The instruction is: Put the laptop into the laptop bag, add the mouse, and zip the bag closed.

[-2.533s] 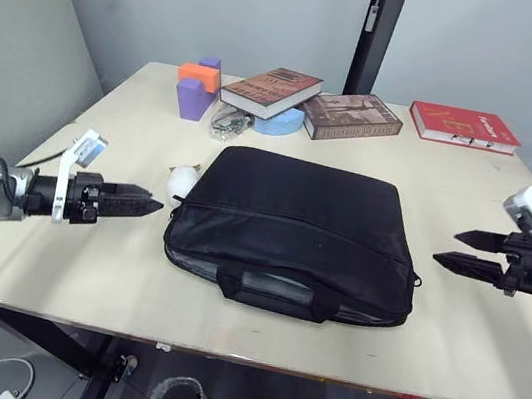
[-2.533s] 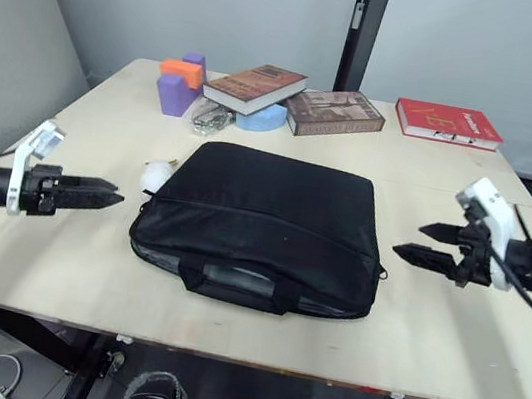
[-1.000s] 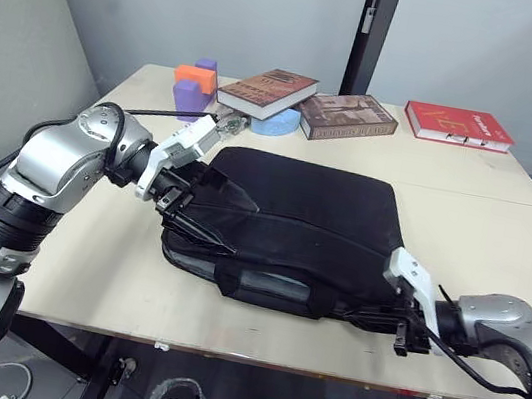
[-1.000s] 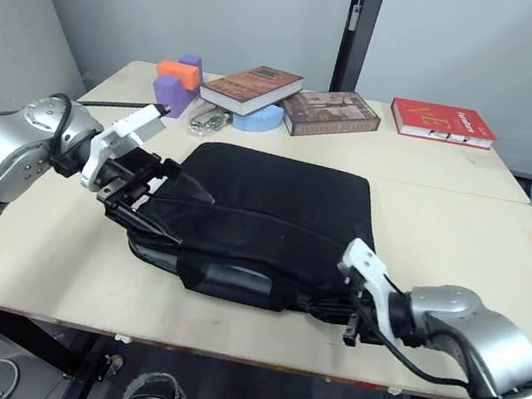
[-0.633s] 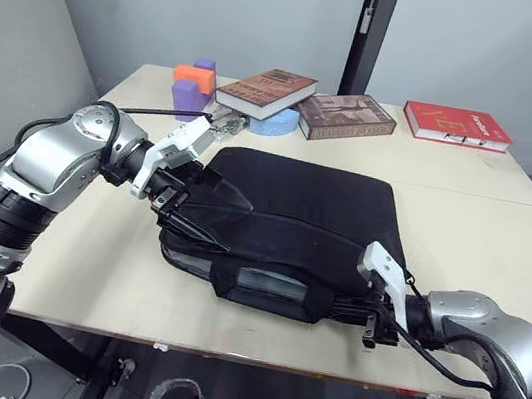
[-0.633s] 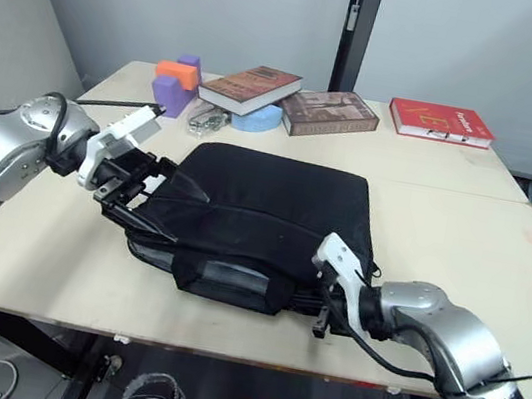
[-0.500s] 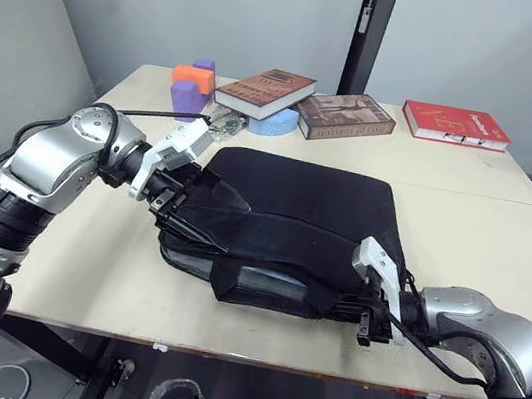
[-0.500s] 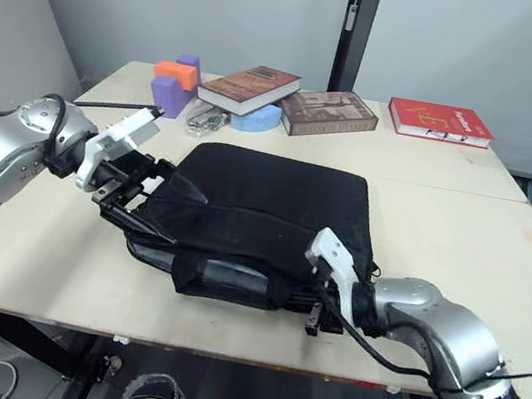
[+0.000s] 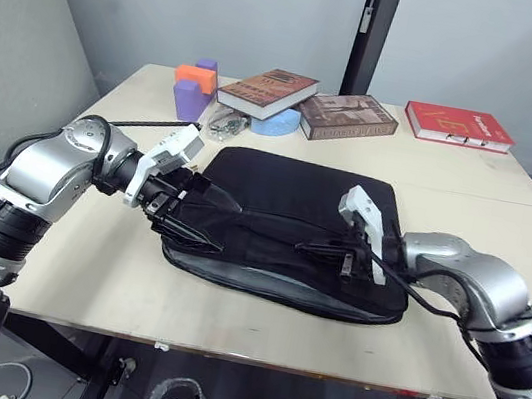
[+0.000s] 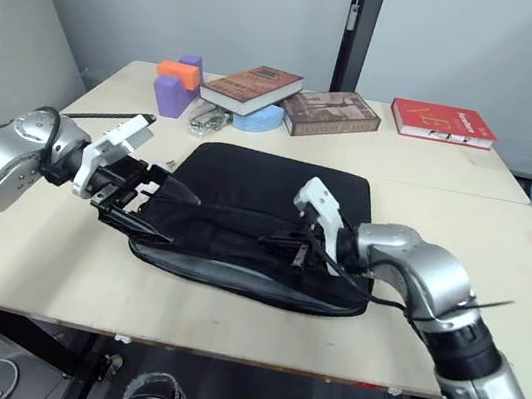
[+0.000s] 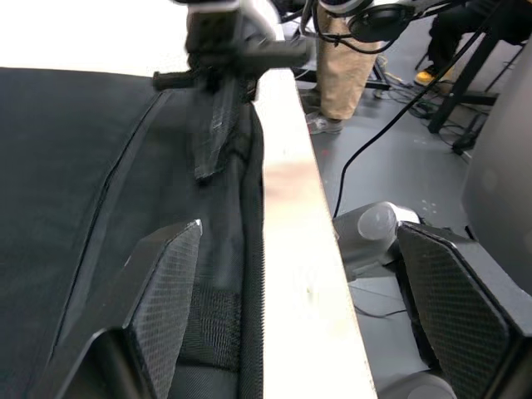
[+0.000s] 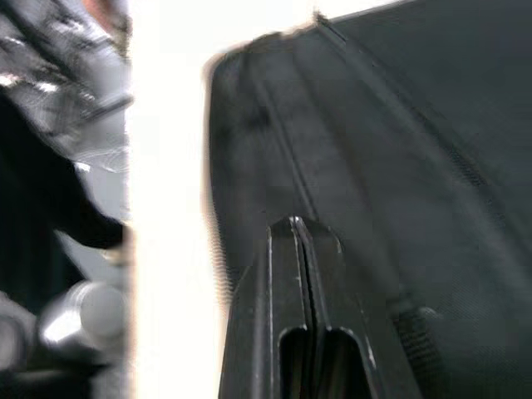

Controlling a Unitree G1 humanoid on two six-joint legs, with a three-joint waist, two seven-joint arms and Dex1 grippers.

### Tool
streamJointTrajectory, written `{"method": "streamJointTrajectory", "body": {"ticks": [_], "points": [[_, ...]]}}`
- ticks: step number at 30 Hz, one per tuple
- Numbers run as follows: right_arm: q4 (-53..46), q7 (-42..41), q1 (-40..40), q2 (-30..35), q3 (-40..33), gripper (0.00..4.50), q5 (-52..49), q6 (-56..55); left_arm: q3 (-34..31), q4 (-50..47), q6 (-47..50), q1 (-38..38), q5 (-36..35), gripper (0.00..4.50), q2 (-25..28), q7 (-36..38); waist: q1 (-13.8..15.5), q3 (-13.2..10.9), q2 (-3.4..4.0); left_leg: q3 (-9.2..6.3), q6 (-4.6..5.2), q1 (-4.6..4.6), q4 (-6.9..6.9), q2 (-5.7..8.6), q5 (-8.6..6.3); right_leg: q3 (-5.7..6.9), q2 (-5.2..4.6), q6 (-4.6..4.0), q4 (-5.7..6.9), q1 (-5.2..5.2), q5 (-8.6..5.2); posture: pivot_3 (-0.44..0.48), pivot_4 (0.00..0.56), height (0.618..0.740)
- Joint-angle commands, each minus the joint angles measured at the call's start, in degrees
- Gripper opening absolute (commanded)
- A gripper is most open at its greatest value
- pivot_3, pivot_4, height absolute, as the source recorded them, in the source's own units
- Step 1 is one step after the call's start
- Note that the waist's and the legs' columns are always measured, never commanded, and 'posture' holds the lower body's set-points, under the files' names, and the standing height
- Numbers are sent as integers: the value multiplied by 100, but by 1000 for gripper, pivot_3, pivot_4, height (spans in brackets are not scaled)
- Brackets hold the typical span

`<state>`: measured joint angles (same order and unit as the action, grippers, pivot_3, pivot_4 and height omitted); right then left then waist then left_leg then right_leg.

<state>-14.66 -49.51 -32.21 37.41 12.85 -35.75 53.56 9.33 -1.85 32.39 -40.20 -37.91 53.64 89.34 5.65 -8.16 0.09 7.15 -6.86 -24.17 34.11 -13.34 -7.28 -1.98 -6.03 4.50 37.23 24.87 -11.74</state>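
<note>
The black laptop bag (image 9: 297,194) lies flat in the middle of the table. My left gripper (image 9: 221,225) is open at the bag's left end, one finger above that corner and one in front of it. In the left wrist view the bag's front edge (image 11: 249,249) runs between the wide-apart fingers (image 11: 162,283). My right gripper (image 9: 301,249) is shut and lies low over the middle of the bag's top, pointing left. Its closed fingertips (image 12: 293,229) rest close to the black fabric; I cannot tell whether they pinch anything. The laptop and the mouse are hidden.
Along the far edge lie a stacked brown book (image 9: 268,91), a second brown book (image 9: 348,116) and a red book (image 9: 458,126). Purple and orange blocks (image 9: 194,92) sit far left, and a blue disc (image 9: 278,124) lies partly under the stacked book. Bare tabletop (image 9: 82,272) flanks the bag.
My right gripper has travelled from the bag's front right corner back and left onto the middle of its top. The bag's front now lies flatter, its handle no longer sticking out. The left gripper moved in to the bag's left end.
</note>
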Motion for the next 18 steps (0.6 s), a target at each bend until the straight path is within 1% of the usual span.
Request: {"method": "streamJointTrajectory", "body": {"ticks": [1, 8, 13, 18], "points": [[18, -149, -236, -104, -75, 38, 44, -197, -418, -67, 80, 37, -47, 3921, 61, -93, 2, 0, 0, 0, 0, 0, 0, 0, 0, 0, 0, 0, -1, 0, 0, 0, 150, 730], [248, -300, -424, -348, 152, 38, 274, -315, -839, -169, 271, 320, -106, 3921, 159, -256, -18, 0, 0, -1, -2, 2, -2, -2, -1, 1, 2, 0, 0, -1, 0, 0, 150, 730], [493, -394, -659, -595, 295, 38, 446, -393, -962, -259, 434, 339, -202, 3921, 87, -313, -8, 0, 0, -2, -2, 2, 0, -1, 0, 1, 2, 0, 2, -1, 0, 0, 150, 730], [961, -398, -896, -844, 438, 38, 784, -590, -1009, -320, 576, 365, -218, 3921, 40, -390, -16, 0, 0, -3, -2, 1, 0, -2, 0, 3, 2, 0, 2, 0, 0, 0, 150, 730]]}}
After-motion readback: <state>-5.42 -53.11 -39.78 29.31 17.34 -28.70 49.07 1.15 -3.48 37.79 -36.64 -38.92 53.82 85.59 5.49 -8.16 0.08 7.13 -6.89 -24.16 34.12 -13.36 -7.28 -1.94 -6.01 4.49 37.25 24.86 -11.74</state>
